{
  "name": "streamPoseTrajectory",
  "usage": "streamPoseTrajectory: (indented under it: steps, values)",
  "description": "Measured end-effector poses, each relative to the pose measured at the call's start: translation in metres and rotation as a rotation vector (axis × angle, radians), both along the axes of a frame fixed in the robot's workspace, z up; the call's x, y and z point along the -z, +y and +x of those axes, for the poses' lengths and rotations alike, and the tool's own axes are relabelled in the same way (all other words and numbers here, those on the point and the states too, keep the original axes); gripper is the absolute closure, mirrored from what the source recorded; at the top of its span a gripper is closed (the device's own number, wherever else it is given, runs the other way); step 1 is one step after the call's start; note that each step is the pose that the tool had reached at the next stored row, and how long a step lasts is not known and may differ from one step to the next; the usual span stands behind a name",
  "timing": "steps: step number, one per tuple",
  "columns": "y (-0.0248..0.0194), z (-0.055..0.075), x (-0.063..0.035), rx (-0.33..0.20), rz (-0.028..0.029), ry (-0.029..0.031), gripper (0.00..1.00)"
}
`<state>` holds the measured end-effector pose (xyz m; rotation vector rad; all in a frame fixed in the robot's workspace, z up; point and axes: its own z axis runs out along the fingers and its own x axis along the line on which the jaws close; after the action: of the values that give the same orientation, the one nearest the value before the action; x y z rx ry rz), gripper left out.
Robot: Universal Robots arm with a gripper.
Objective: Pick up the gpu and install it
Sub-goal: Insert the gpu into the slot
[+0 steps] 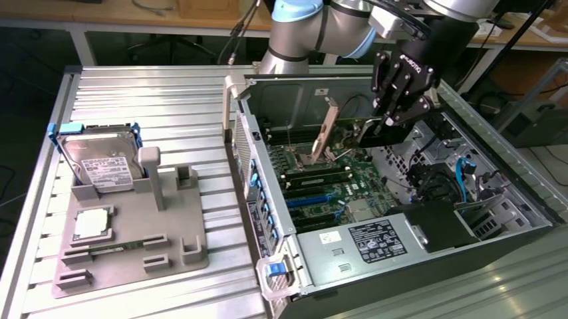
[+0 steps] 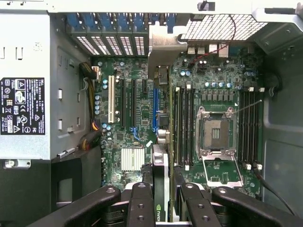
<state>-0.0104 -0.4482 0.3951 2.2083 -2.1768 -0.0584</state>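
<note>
Gripping gpu [image 2: 161, 175] between closed fingers [image 2: 141, 203], above motherboard [image 2: 137, 109] inside case [image 1: 257, 166]. Done with pickup; not yet seated.

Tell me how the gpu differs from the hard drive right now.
The gpu hangs in the gripper above the motherboard inside the case; the hard drive stands in the gray fixture outside it. The gpu is a thin card with a metal bracket; the hard drive is boxy with a white label and blue frame. Both are oriented on edge, not flat.
</note>
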Motion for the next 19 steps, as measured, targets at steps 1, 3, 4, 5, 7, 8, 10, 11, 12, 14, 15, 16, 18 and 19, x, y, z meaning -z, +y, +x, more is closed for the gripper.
streamPoseTrajectory:
  steps: [1,3,4,5,7,8,10,11,12,14,15,16,18,19]
  values:
    - [0.0,0.0,0.0004,0.0,0.0,0.0,0.73]
    - [0.0,0.0,0.0011,0.0,0.0,0.0,0.73]
    - [0.0,0.0,0.0016,0.0,0.0,0.0,0.73]
    - [0.0,0.0,0.002,0.0,0.0,0.0,0.73]
    - [0.0,0.0,0.003,0.0,0.0,0.0,0.73]
    - [0.0,0.0,0.0034,0.0,0.0,0.0,0.73]
    - [0.0,0.0,0.0044,0.0,0.0,0.0,0.73]
    - [0.0,0.0,0.0048,0.0,0.0,0.0,0.73]
    - [0.0,0.0,0.0053,0.0,0.0,0.0,0.73]
    - [0.0,0.0,0.006,0.0,0.0,-0.0001,0.73]
    - [0.0,0.0,0.0063,0.0,0.0,-0.0001,0.73]
    - [0.0,0.0,0.0066,0.0,0.0,-0.0001,0.73]
    - [0.0,0.0,0.0074,0.0,0.0,-0.0001,0.73]
    - [0.0,0.0,0.0077,0.0,-0.0001,0.0,0.73]
